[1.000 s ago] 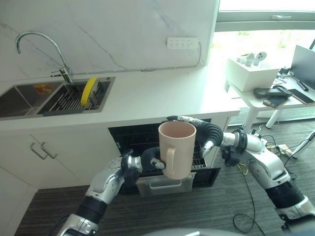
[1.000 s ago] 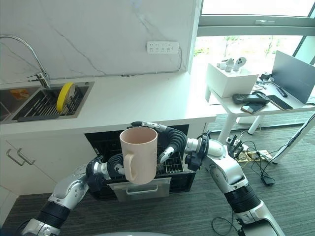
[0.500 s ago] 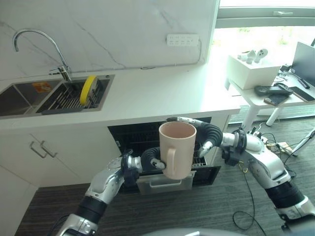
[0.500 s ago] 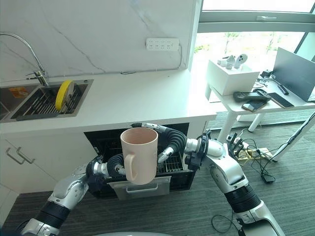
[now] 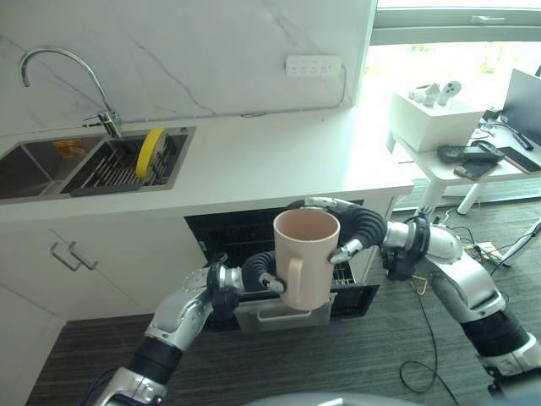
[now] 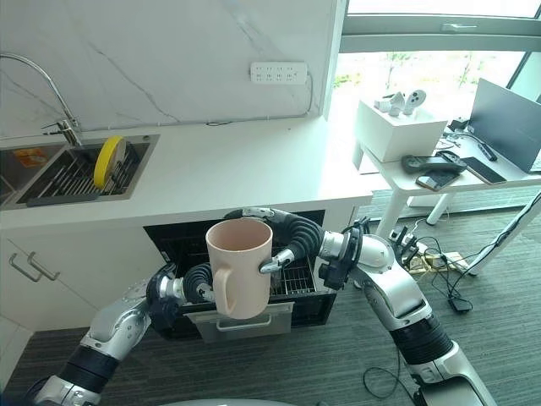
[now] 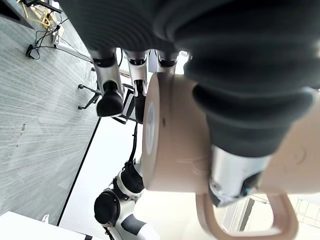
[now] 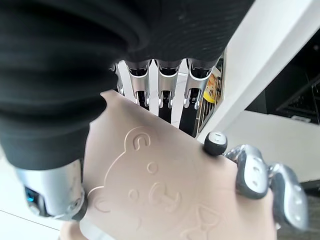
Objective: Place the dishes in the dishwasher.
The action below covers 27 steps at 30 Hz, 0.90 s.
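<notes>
Beige mug (image 5: pixel 305 257) upright, midair, clamped between both hands: left hand (image 5: pixel 260 276) curled round handle side, right hand (image 5: pixel 347 230) wrapped on far side. Right wrist view alone shows embossed bear relief. Open dishwasher (image 5: pixel 241 241) behind and below; yellow plate (image 5: pixel 151 153) upright in sink (image 5: pixel 110 169).

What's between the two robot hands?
A pink mug, upright, held between the left robot hand and right robot hand, as the left eye view shows.

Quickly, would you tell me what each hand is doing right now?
Left hand: shut on the pink mug.
Right hand: shut on the same mug, from the other side.
</notes>
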{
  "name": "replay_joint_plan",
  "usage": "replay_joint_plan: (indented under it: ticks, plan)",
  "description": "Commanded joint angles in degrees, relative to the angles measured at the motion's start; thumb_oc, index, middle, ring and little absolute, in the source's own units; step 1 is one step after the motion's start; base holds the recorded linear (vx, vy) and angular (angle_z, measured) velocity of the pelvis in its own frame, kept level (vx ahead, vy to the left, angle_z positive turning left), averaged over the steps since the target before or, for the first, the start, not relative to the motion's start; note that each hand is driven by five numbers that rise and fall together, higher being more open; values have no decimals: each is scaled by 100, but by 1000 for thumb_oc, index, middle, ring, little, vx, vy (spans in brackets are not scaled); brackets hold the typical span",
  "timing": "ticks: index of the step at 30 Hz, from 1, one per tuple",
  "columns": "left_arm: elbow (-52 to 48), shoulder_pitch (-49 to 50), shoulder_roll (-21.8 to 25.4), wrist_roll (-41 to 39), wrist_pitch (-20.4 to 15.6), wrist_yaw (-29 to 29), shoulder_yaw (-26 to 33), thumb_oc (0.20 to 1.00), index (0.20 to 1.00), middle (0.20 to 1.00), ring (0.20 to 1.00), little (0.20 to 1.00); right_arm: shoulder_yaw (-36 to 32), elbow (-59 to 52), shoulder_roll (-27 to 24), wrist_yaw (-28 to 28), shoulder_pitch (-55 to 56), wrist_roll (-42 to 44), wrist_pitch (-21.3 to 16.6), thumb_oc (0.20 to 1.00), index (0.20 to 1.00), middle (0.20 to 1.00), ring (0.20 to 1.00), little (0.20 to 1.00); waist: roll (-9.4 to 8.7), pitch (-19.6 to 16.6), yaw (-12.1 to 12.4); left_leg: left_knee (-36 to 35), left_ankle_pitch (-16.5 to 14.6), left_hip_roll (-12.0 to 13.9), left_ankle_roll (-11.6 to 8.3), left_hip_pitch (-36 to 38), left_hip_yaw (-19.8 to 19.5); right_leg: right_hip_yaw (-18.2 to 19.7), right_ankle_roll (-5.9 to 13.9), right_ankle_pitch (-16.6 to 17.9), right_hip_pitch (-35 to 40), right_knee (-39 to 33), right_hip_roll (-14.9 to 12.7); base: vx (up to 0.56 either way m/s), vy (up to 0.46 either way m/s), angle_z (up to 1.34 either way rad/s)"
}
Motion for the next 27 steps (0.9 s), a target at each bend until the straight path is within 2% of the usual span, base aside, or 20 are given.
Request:
replay_joint_plan:
  ticks: [1, 5, 6, 22, 27]
  plan:
    - [-16, -672, 121, -162, -297, 248, 124, 200, 200, 200, 200, 200, 21, -413, 41, -131, -457, -75, -381, 200, 200, 200, 200, 200, -93, -2, 41, 38, -275, 424, -206, 335, 43, -107, 49, -273, 232, 33, -130, 0, 0, 0]
    - [62, -607, 87, -90, -223, 460, 147, 200, 200, 200, 200, 200, -28, -446, 42, -161, -435, -37, -428, 200, 200, 200, 200, 200, -89, -2, 46, 38, -280, 421, -205, 341, 46, -109, 47, -277, 237, 33, -126, 0, 0, 0]
    - [85, -551, 71, -32, -154, 513, 177, 1000, 1000, 1000, 1000, 1000, -76, -493, 29, -192, -403, -78, -476, 200, 200, 200, 200, 200, -87, -3, 55, 38, -282, 418, -199, 340, 45, -119, 47, -281, 238, 33, -127, 0, 0, 0]
    - [338, -287, -50, -138, -148, 977, 414, 1000, 1000, 1000, 1000, 1000, -330, -342, 6, -380, -155, -174, -556, 200, 200, 200, 200, 200, -96, 20, 115, 38, -280, 415, -199, 322, -4, -197, 42, -291, 251, 33, -133, 0, 0, 0]
    - [484, -128, -41, -168, -219, 1239, 585, 1000, 1000, 1000, 1000, 1000, -483, -37, -25, -772, 32, -264, -573, 200, 200, 200, 200, 200, -97, 38, 146, 38, -277, 417, -202, 326, -28, -239, 37, -294, 264, 33, -131, 0, 0, 0]
